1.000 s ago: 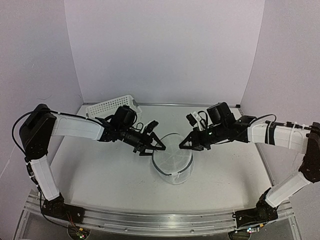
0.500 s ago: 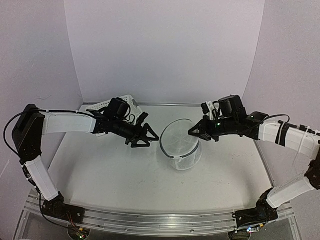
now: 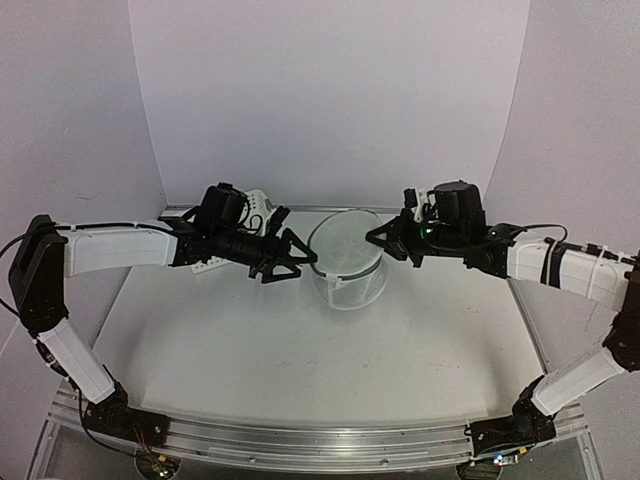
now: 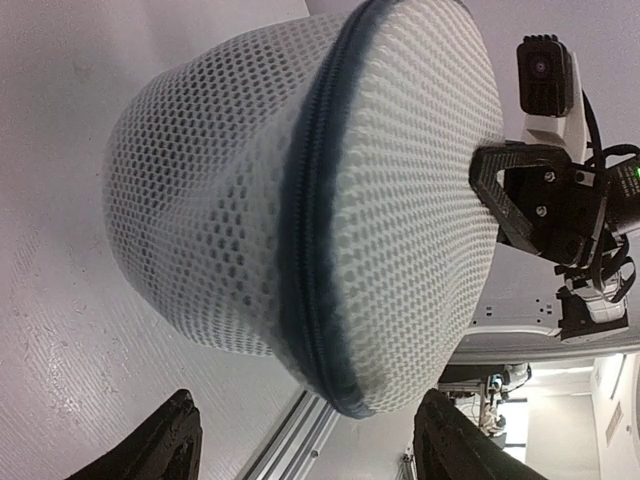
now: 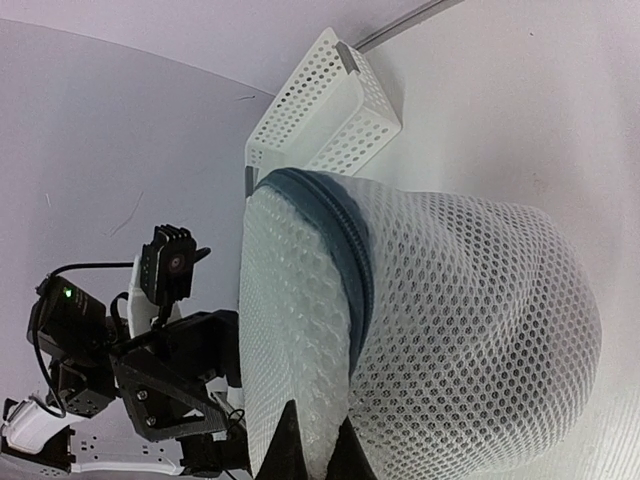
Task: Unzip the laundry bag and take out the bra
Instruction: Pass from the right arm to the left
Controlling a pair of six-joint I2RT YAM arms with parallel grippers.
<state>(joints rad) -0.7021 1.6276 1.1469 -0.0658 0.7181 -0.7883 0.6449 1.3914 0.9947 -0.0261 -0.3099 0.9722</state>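
White table (image 3: 300, 370), pale walls (image 3: 330, 100) on three sides.

Surroundings: white perforated basket (image 3: 257, 199) at back left, mostly hidden behind my left arm. From the right wrist view it lies beyond the bag, its near edge overlapped by the bag's rim.

Laundry bag (image 3: 347, 262): centre of the table, between my two grippers. It is a short mesh cylinder. Its round top face is up and tipped a little toward the overhead camera, so the axis runs near upright. A dark zip rim (image 4: 300, 250) circles the upper edge, and the stretch I can see looks closed. I cannot tell whether the base touches the table.

Right gripper (image 3: 382, 240): fingers (image 5: 292, 445) closed together, pinching the mesh at the bag's right upper edge.

Left gripper (image 3: 302, 262): fingers (image 4: 165, 445) spread wide, pointing at the bag's left side, just beside it and not touching. Nothing lies between them and the mesh.
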